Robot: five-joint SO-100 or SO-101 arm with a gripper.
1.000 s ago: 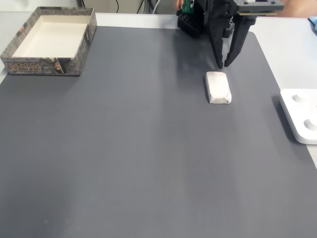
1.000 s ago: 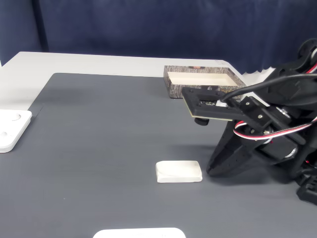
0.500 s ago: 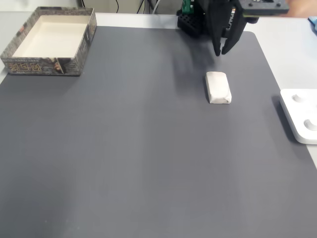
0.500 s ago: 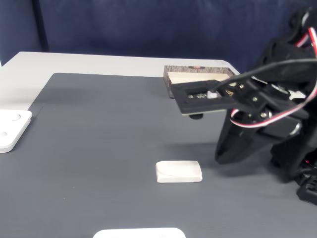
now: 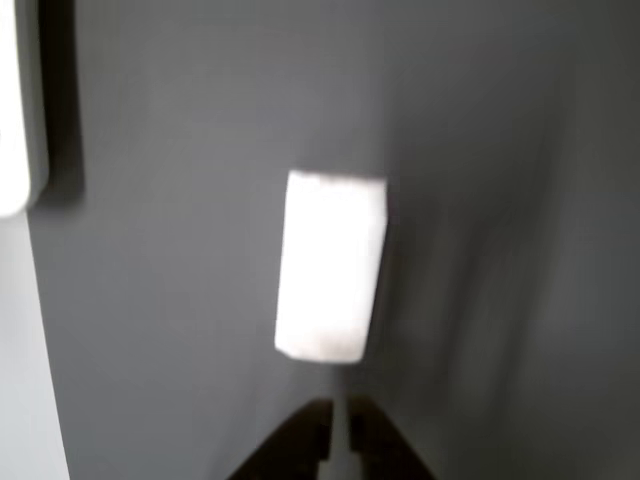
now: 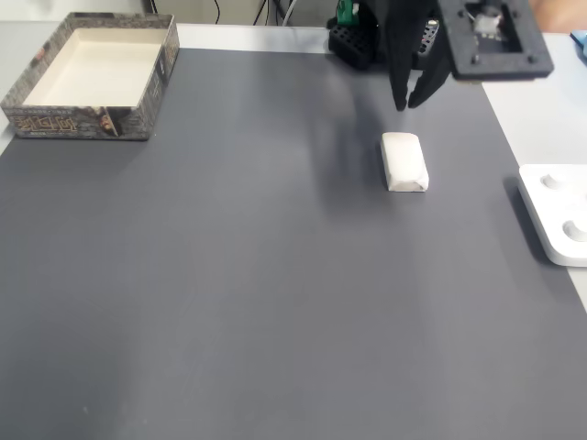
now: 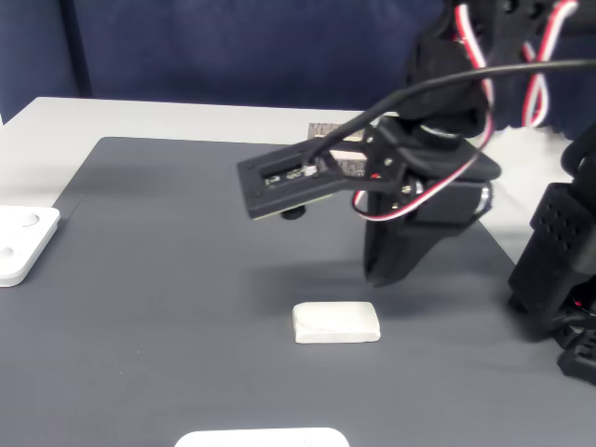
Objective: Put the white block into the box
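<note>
White block (image 6: 404, 161) unmoved | fingers (image 6: 404, 92) risen, still shut | box (image 6: 92, 75) unchanged

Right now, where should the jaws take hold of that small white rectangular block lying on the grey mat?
Grip the small white rectangular block across its two long sides at mid-length, coming straight down from above. It lies flat, and its short width probably suits the jaws better.

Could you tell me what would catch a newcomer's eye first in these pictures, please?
Probably the white block, lying flat and alone on the dark grey mat, bright against it. Just behind it in a fixed view, the black gripper hangs above the mat, not touching the block. Far off at the mat's top left corner sits the box, with nothing in its pale interior.
</note>
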